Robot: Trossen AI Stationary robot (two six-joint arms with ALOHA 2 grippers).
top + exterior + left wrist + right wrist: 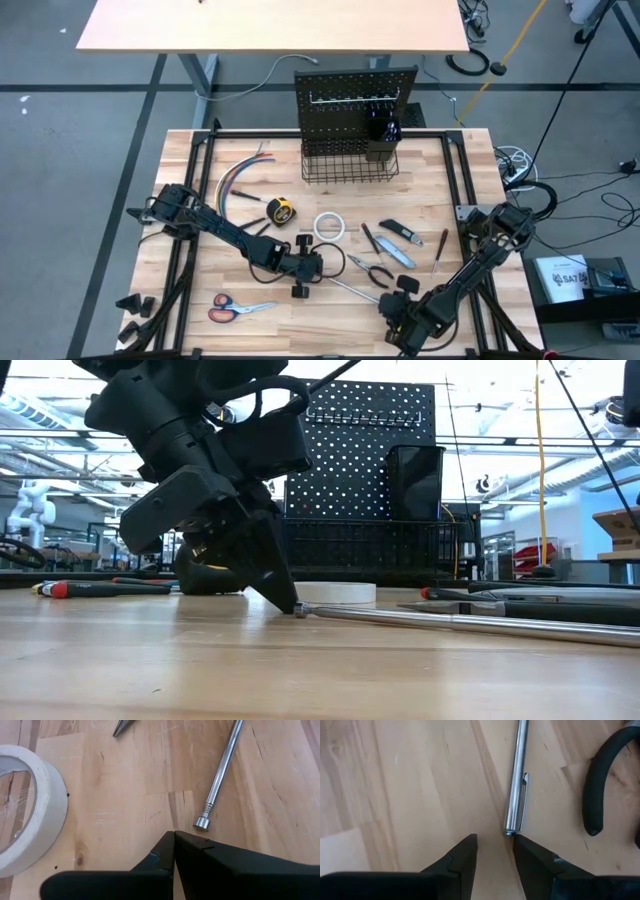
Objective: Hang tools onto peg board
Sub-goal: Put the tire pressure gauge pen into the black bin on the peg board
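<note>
Lying flat | silver rod [221,770] | disc end toward left gripper [174,836]

High view straight down over the whole counter [250,330], low view level at counter height facing the peg board [370,470], both wrist views close above the wood, both sharing the silver rod [220,775] with the low view
</note>
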